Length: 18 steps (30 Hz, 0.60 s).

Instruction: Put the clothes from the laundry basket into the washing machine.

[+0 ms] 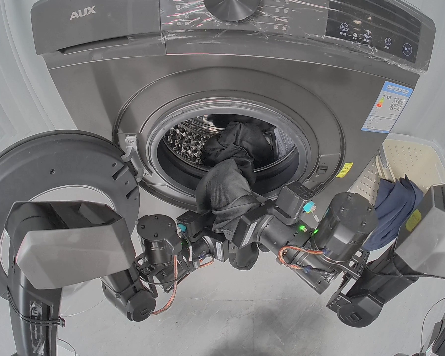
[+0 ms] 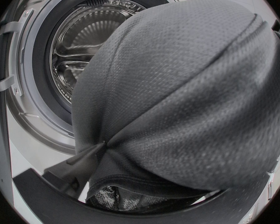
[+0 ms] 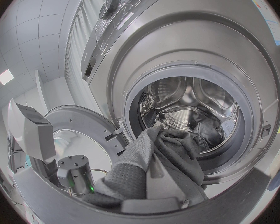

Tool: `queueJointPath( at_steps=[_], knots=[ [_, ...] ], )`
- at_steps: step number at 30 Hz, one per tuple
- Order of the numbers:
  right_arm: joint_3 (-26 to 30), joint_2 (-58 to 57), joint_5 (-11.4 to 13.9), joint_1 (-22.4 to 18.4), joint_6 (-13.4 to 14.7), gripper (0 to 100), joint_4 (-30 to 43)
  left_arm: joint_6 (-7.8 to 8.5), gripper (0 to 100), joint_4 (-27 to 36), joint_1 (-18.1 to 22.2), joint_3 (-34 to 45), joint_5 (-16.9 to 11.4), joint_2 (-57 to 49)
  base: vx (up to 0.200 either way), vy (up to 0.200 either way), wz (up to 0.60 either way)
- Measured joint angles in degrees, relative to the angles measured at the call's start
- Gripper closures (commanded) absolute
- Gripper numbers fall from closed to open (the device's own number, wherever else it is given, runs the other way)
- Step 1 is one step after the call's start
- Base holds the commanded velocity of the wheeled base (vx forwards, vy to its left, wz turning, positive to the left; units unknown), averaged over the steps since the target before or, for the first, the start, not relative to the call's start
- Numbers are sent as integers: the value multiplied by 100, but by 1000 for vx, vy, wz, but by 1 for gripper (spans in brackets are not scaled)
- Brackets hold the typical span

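- Nearest us, the left arm (image 1: 158, 253) comes in low from the left with its wrist bent toward the machine's opening. The right arm (image 1: 331, 233) comes in from the right, and its forearm slants up and inward to the same spot.
- The two wrists meet just below the opening's lower lip, almost touching.
- The left fingers (image 2: 72, 168) are still wide open, closing on a gathered fold of the dark grey garment (image 1: 227, 189), and the cloth balloons over them.
- The right fingers (image 3: 161, 179) are closed on that garment. One finger shows bare and the other is wrapped in the mesh cloth.
- The garment lies between the two grippers. One end hangs down between them and the rest climbs over the lip into the drum (image 1: 185, 142).
- A black cloth (image 1: 240, 139) sits just behind it inside the drum. We cannot tell whether it is a separate piece.
- The round door (image 1: 59, 164) stands swung open to the left.
- The laundry basket (image 1: 415, 159) stands at the right, beside the washing machine (image 1: 282, 90), with a navy garment (image 1: 395, 208) draped in it.
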Motion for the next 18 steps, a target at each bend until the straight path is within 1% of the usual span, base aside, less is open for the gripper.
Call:
queueJointPath(
  at_steps=[7, 10, 14, 18],
  knots=[
    [124, -46, -21, -93, 44, 100, -13, -39, 100, -17, 88, -78, 80, 5, 0, 0, 0],
    [195, -60, -27, -187, 71, 100, -18, -85, 100, -13, 143, -74, 91, -127, 0, 0, 0],
    [254, -57, -43, -355, 115, 100, -16, -223, 100, -5, 182, 35, 99, -436, 0, 0, 0],
    [283, -7, -95, -529, 143, 100, -10, -389, 100, -6, 179, 345, 96, -833, 0, 0, 0]
  ],
)
